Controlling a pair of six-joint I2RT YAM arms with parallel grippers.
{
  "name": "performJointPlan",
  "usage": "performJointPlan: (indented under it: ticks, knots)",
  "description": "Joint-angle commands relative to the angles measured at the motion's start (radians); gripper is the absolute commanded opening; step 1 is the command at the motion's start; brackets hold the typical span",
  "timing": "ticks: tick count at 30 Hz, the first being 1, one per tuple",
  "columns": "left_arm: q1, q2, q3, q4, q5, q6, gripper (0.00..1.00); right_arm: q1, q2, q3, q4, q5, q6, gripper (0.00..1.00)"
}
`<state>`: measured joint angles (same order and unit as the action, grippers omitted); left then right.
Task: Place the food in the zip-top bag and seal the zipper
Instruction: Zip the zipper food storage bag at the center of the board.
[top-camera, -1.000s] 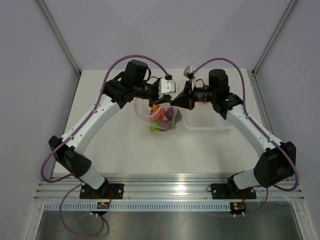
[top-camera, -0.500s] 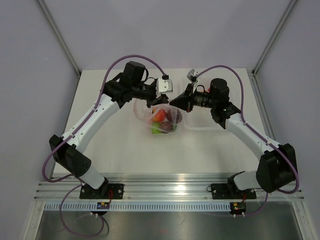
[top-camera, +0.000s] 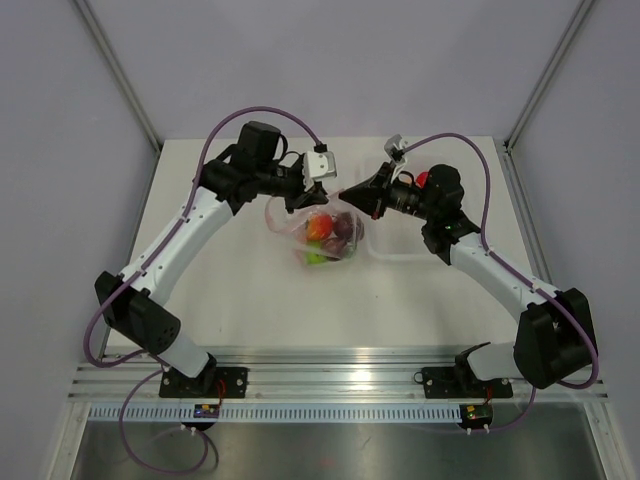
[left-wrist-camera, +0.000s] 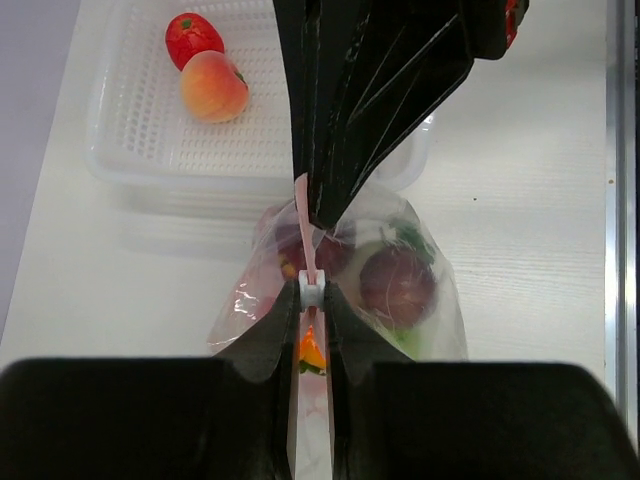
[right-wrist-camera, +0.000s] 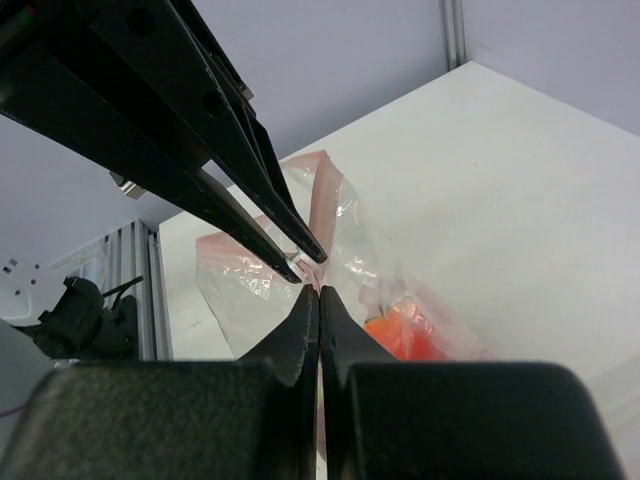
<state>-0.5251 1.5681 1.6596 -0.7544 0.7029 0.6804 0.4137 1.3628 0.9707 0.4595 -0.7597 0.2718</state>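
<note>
Drawn narrow, the left fingers (left-wrist-camera: 312, 305), clamped around the zipper (left-wrist-camera: 306, 235), with a small white piece (left-wrist-camera: 312, 291) on the strip caught right between the tips. Pressed together on the same pink strip, the right fingers (right-wrist-camera: 318, 292), meeting the left pair almost tip to tip.

Hanging below both pairs, the zip-top bag (left-wrist-camera: 425, 310), with a dark purple piece (left-wrist-camera: 397, 283) and orange, red and green food inside. Hard to tell whether its bottom rests on the counter (left-wrist-camera: 520, 250).

Beyond the fingers, in the clear tray (left-wrist-camera: 130, 150), a red piece (left-wrist-camera: 190, 38) and a peach one (left-wrist-camera: 213, 87), touching each other and outside the bag.

Judged to be the sealing step, though apparently with two pieces unbagged. Next: hold one end fast and draw the other pair along the strip to its far end, keeping it taut. Some risk of slipping off so thin an edge.
</note>
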Motion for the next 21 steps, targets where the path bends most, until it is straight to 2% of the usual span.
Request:
performJointPlan:
  ticks: [1,21]
  knots:
    - [0.034,-0.039,-0.032,-0.076,-0.06,-0.024,0.0,0.002,-0.054,0.019,0.211,0.078,0.032,0.0]
    - [0.161,-0.174,-0.234,-0.011,-0.086,-0.116,0.0,0.002,-0.033,-0.01,0.309,0.223,0.053,0.0]
